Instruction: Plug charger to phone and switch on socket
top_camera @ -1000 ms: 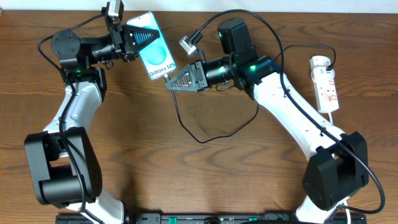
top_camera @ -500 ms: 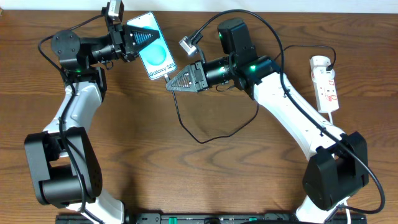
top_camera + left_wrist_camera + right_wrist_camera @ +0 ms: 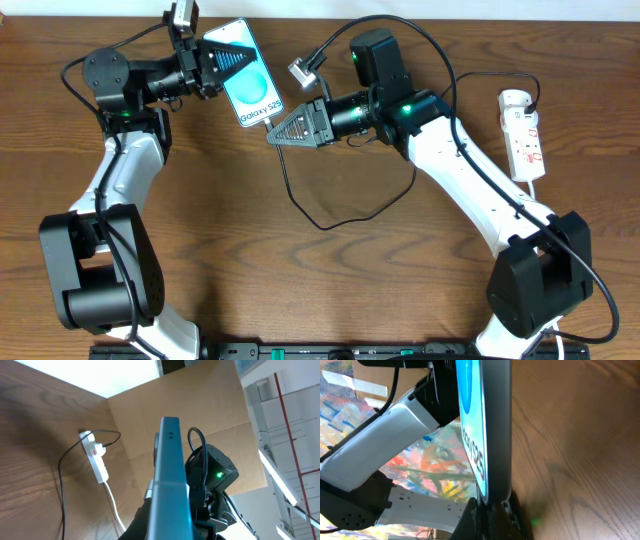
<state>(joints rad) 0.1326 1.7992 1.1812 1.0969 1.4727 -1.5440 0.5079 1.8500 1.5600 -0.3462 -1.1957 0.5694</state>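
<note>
The phone (image 3: 258, 95), with a blue screen reading "Galaxy S25", is held off the table at the upper left. My left gripper (image 3: 248, 60) is shut on its upper part. In the left wrist view the phone (image 3: 170, 470) stands edge-on between the left gripper's (image 3: 170, 532) jaws. My right gripper (image 3: 272, 137) is shut on the plug end of the charger (image 3: 326, 228) and sits right at the phone's bottom end. From the right wrist, the phone (image 3: 492, 425) rises edge-on out of the right gripper (image 3: 495, 520); the plug tip is hidden. The socket (image 3: 522, 135) lies at the far right.
The charger's black cable loops across the middle of the wooden table (image 3: 300, 300) below the right arm. The socket (image 3: 96, 457) with its white cord also shows in the left wrist view. A cardboard wall (image 3: 150, 415) stands behind the table.
</note>
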